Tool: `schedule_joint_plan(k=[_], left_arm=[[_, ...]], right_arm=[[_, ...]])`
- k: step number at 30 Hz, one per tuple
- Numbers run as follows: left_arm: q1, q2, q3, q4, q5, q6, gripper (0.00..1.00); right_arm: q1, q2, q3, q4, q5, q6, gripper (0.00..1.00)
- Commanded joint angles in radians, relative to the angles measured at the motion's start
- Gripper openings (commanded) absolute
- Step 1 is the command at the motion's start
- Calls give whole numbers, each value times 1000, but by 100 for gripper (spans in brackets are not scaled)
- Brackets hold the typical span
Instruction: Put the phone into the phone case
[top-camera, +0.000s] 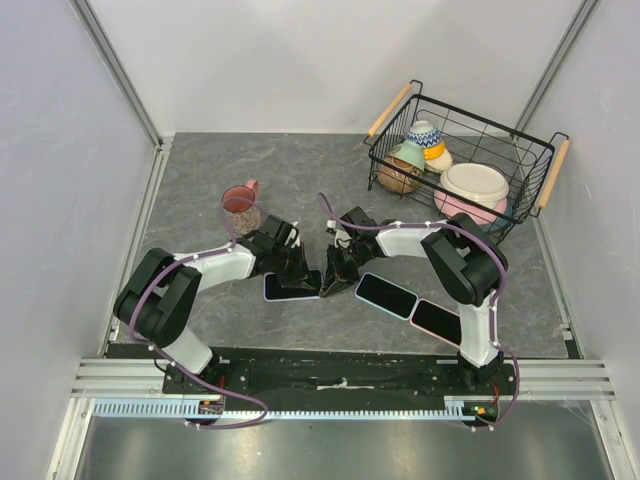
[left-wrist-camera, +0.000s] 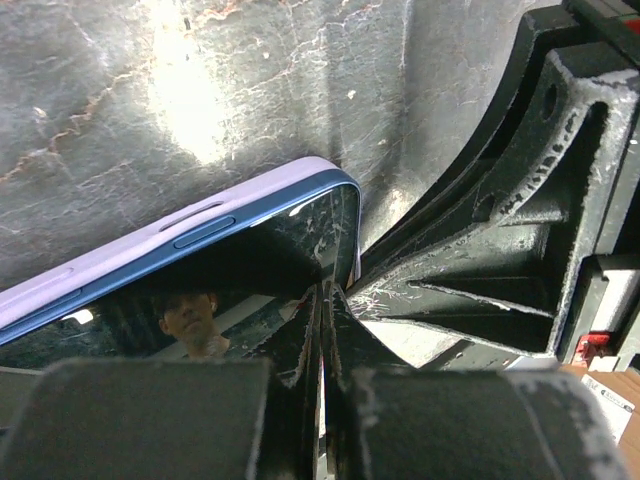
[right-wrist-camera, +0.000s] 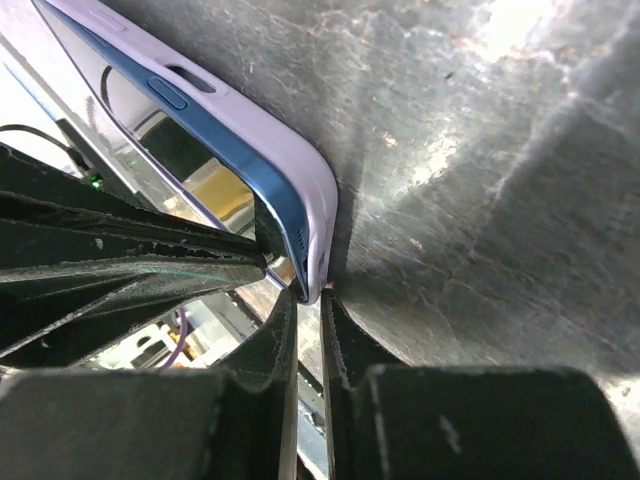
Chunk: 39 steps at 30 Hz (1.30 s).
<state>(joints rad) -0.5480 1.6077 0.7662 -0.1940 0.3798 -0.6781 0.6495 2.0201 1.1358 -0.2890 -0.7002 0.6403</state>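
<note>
The phone (top-camera: 290, 288), blue-edged with a dark screen, lies part way in the lilac phone case (top-camera: 268, 291) on the grey table between my arms. In the left wrist view the blue phone edge (left-wrist-camera: 205, 232) stands up out of the case rim (left-wrist-camera: 250, 188). My left gripper (left-wrist-camera: 325, 292) is shut, with its tips on the screen near the corner; from above it shows at the phone's right end. My right gripper (right-wrist-camera: 308, 298) is closed down on the corner of the case (right-wrist-camera: 290, 160), with the phone edge (right-wrist-camera: 255, 165) standing out of it; from above it shows at the phone's right end (top-camera: 330, 275).
Two more dark phones (top-camera: 385, 294) (top-camera: 437, 321) lie to the right of the right gripper. A pink cup (top-camera: 240, 210) stands behind the left arm. A black wire basket (top-camera: 545, 150) with bowls sits at the back right.
</note>
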Motion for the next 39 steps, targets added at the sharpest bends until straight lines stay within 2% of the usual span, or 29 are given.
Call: schedule_joint_plan(k=[1, 3, 7, 10, 15, 19, 25, 39], left_arm=[[-7, 70, -42, -131, -199, 78, 2], [-7, 67, -44, -133, -197, 78, 2], [-7, 73, -47, -131, -200, 81, 2], [-7, 81, -45, -131, -199, 84, 2], [-7, 90, -45, -131, -199, 86, 2], [-7, 86, -47, -131, -200, 86, 2], [-7, 89, -38, -139, -200, 92, 2], [-7, 84, -27, -165, -222, 107, 2]], right_arm=[[6, 23, -16, -42, 393, -125, 16], [3, -16, -28, -23, 364, -139, 20], [-66, -70, -80, 112, 191, -96, 52], [-109, -93, -139, 229, 67, -28, 61], [-122, -63, -154, 280, 21, 16, 56], [-120, -31, -156, 347, -7, 54, 45], [-117, 25, -114, 350, -16, 64, 37], [-82, 120, -24, 309, 22, 67, 32]])
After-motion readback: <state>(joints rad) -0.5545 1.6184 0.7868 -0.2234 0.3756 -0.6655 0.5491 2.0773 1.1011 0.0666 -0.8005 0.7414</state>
